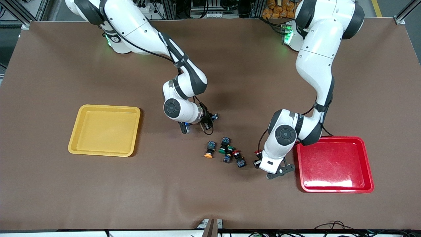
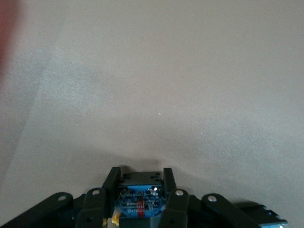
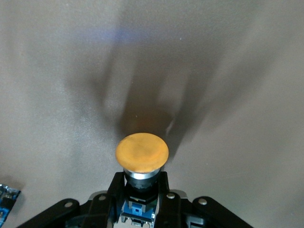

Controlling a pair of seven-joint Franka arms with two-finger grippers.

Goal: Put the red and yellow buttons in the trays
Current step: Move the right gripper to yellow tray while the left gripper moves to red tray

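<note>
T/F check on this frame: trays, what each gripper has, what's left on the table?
1. Both trays hold buttons. False: the yellow tray and the red tray hold none.
2. The right gripper is shut on a yellow button. True.
3. The left gripper is open with nothing in it. False: it is shut on a red button.
4. Loose buttons lie in a cluster between the trays. True.
5. The cluster is all green caps. False: an orange-yellow cap and a red cap show.

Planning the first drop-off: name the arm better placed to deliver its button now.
Left. The left gripper is shut on a red button right beside the red tray. The right gripper, shut on a yellow button, is farther from the yellow tray.
</note>
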